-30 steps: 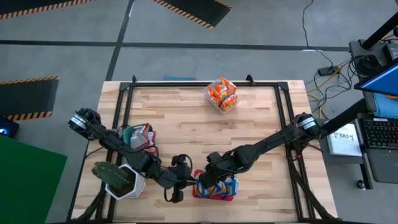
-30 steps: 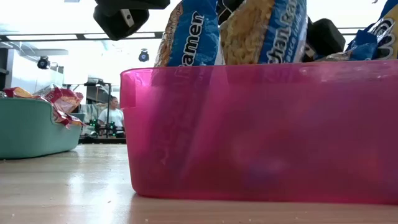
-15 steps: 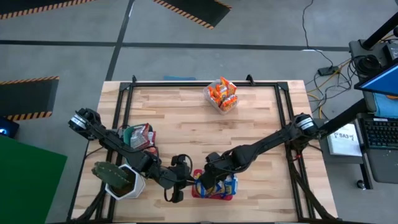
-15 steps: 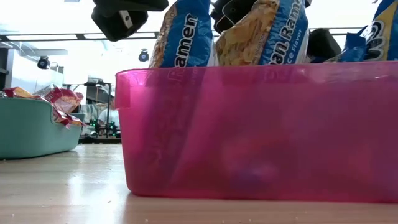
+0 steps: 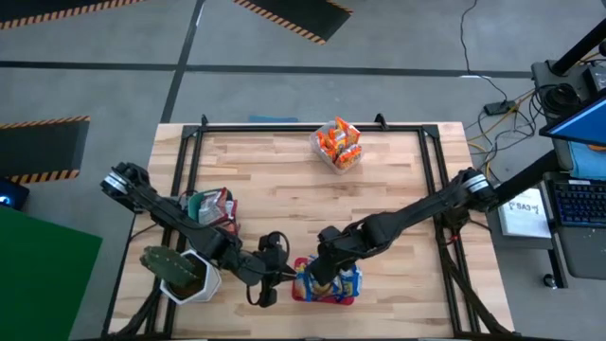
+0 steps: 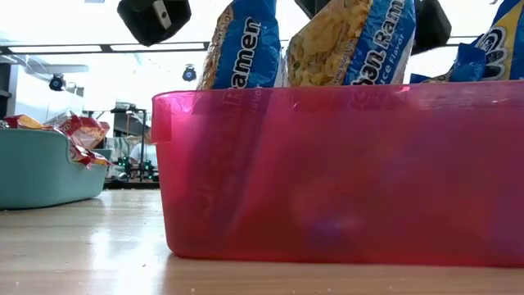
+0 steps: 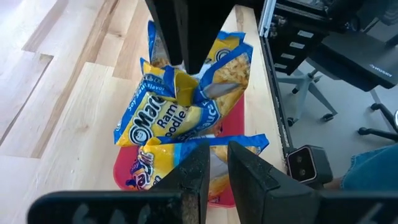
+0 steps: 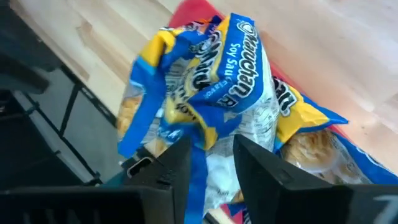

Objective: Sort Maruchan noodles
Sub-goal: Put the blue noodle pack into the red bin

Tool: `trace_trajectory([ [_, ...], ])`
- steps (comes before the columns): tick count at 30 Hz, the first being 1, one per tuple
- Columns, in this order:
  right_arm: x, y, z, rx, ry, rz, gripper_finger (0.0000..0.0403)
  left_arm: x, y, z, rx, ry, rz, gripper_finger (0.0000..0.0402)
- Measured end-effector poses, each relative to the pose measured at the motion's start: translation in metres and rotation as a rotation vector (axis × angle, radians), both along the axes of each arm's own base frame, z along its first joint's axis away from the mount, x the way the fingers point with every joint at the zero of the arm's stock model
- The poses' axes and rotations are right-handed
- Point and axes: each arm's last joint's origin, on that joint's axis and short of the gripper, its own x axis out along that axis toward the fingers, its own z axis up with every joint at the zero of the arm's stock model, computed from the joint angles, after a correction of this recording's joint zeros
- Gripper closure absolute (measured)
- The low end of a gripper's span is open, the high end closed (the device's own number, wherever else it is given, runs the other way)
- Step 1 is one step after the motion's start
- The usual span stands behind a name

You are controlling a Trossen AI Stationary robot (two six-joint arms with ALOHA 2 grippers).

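Note:
Several blue-and-yellow Maruchan noodle packets (image 5: 333, 282) stand crumpled in a red bin (image 5: 327, 299) at the table's near edge; their tops stick up over its rim (image 6: 327, 90). At the bin's left end, my left gripper (image 5: 284, 277) is nearly shut, empty, above the packets. My right gripper (image 5: 318, 273) hangs open just over the crumpled top of a packet (image 8: 230, 81), fingers pointing steeply down into the bin. My left gripper holds nothing between its two fingers, coming slanting down from the table's left. My right gripper is open; I cannot tell whether its fingertips touch the packet under them.
A teal bin (image 5: 194, 204) with red-and-silver packets stands at the left. A clear bin (image 5: 339, 144) with orange packets is at the far edge. A cactus in a white pot (image 5: 180, 270) stands close beside the left arm. Bare wood lies in the table's middle and right.
My right gripper has opened, let go of the packet's top and risen a little above the red bin. The packet stays standing in the bin among the others.

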Motion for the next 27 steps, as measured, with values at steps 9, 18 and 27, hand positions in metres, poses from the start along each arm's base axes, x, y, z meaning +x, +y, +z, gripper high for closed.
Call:
trace_trajectory([
  [9,-0.005,-0.005,0.016,-0.094,-0.095,-0.001,0.0317,-0.003,0.002,0.007,-0.007,-0.022,-0.004,0.0362],
  [18,0.015,0.007,-0.025,-0.255,-0.103,0.103,0.0374,-0.003,0.002,0.009,-0.018,-0.026,0.004,0.0362],
  [27,0.021,0.01,-0.048,-0.303,-0.056,0.177,0.0394,-0.006,0.006,0.017,-0.032,-0.052,0.034,0.0362],
])
